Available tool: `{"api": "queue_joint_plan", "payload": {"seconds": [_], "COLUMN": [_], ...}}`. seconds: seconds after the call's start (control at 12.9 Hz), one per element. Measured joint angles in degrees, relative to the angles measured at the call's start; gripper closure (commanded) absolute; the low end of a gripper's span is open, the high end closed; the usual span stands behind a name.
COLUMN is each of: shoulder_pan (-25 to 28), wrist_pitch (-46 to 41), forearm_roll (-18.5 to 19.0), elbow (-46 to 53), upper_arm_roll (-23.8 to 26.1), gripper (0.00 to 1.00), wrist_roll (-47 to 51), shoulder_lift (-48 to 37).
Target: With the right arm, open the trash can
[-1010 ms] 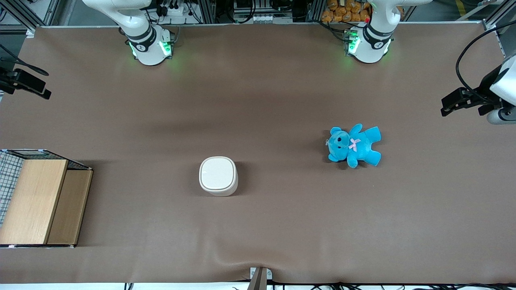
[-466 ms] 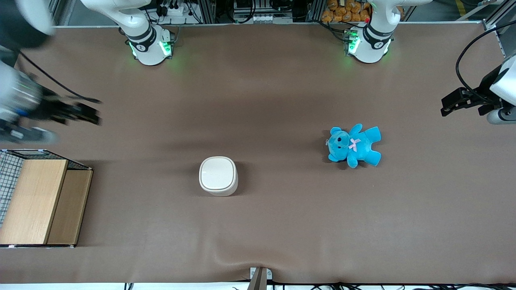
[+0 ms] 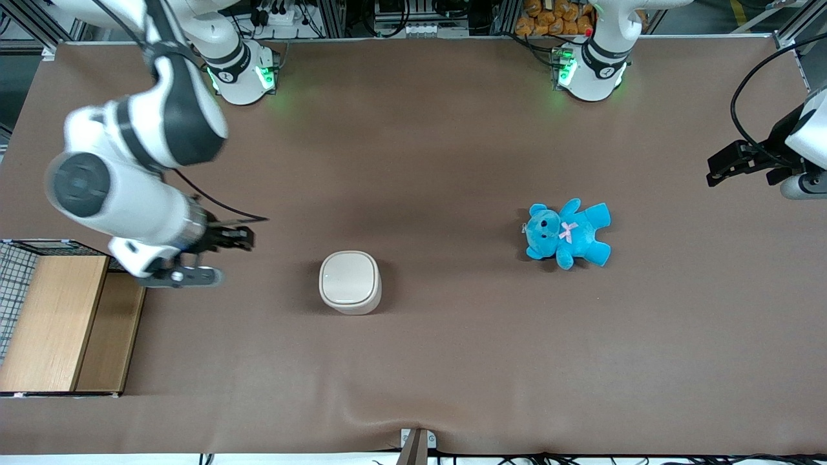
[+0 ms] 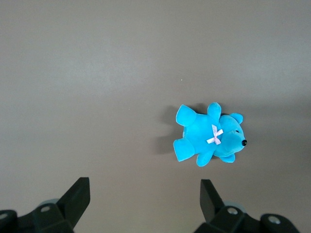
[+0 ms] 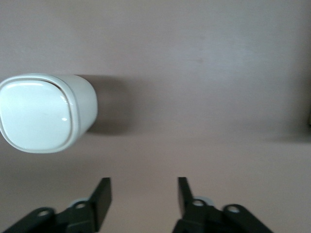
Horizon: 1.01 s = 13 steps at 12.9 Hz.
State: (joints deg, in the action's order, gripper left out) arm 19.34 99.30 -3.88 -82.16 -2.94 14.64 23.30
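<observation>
Wood box point(image 3: 55, 323) sits at the working arm's end of the desk point(image 3: 413, 142), close to the front camera, with a wire-mesh panel point(image 3: 13, 278) against its outer edge.

Next along you've got the right arm point(image 3: 129, 168). It reaches out from its green-lit base point(image 3: 242, 74) over the desk, and its round dark-grey joint cap point(image 3: 81, 184) faces the camera. The wrist overlaps the box's corner farthest from the camera.

The end effector point(image 3: 242, 237) points almost straight down at the desk. It is clear of the can, with bare desk between the two. It sits on the working arm's side of the can and slightly farther from the front camera. In the wrist view the end effector point(image 5: 144, 187) is spread wide, with nothing between the two black fingers point(image 5: 102, 194) and only desk surface showing in the gap.

The trash can point(image 5: 43, 112) stands upright near the middle of the desk. It is nearer the front camera than both arm bases. Its cream-white lid point(image 3: 349, 278) lies flat and closed, and nothing touches it. The can casts a shadow on the desk.

The blue teddy point(image 3: 567, 234) lies flat on its back toward the parked arm's end. It is well apart from the can and a bit farther from the front camera. It has a pink bow point(image 4: 215, 136) on its chest.
</observation>
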Motion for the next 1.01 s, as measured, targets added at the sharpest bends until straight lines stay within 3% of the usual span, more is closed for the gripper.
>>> {"api": "queue_joint_plan", "payload": {"seconds": [0.47, 1.01], "shoulder_pan": [6.40, 9.95], "wrist_pitch": [8.10, 12.71], "forearm_roll": [-0.55, -0.63], "elbow": [3.16, 3.64], "upper_arm_roll": [0.01, 0.01], "gripper": [1.00, 1.00], "wrist_roll": [4.87, 7.68], "shoulder_lift": [9.30, 13.13]}}
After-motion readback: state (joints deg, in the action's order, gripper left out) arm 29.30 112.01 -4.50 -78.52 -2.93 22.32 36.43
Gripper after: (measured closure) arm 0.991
